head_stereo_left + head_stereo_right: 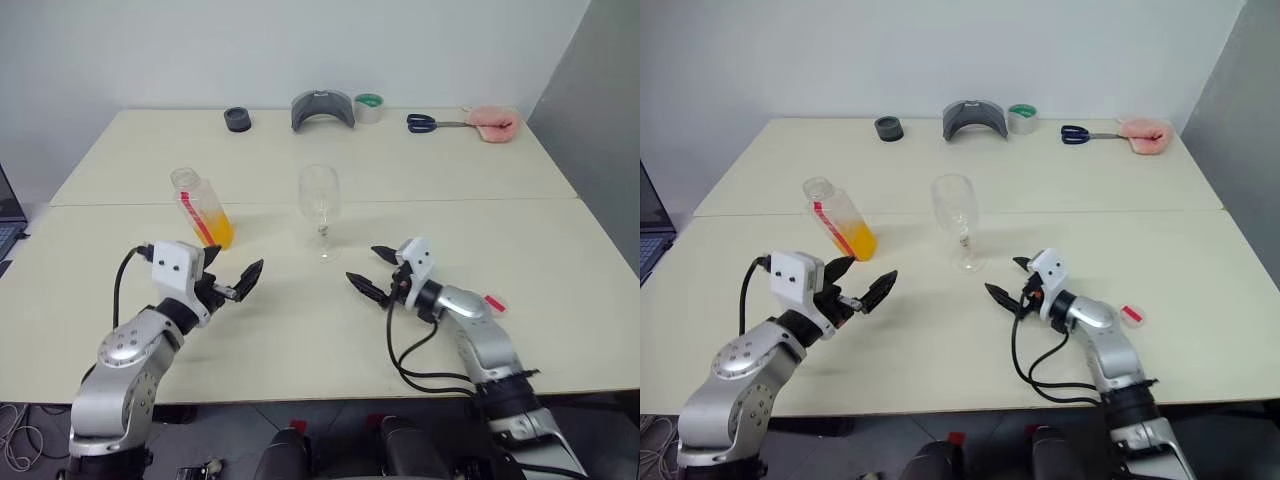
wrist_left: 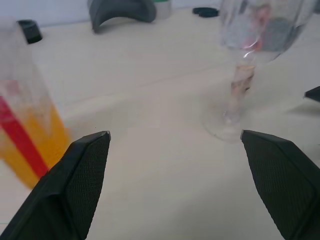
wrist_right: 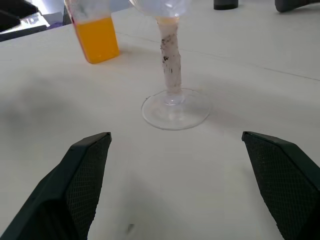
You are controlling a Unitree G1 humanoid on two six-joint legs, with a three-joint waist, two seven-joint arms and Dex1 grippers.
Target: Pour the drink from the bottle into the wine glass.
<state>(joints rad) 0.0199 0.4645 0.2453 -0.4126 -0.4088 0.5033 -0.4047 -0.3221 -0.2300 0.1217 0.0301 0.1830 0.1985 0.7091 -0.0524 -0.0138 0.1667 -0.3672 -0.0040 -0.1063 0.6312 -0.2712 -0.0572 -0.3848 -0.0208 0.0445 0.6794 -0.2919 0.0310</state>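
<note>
On the pale worktop (image 1: 500, 215), the bottle (image 1: 201, 208) (orange drink (image 1: 219, 231) low inside) stands just beyond the left hand (image 1: 232, 281), whose fingers gape empty. The wine glass (image 1: 320, 210) stands upright between both hands; the right hand (image 1: 375, 272), spread wide, holds nothing.

The table (image 1: 500, 250) has a smooth, matt cream top. The glass (image 1: 319, 195) is clear and glossy, its stem smudged. The bottle (image 1: 200, 205) is clear plastic with a red strip label, the drink (image 1: 218, 230) translucent orange. The finger pads (image 2: 85, 175) are matt black with a fine cross-hatched texture. The arms (image 1: 480, 340) look like brushed grey metal with white plastic housings.
</note>
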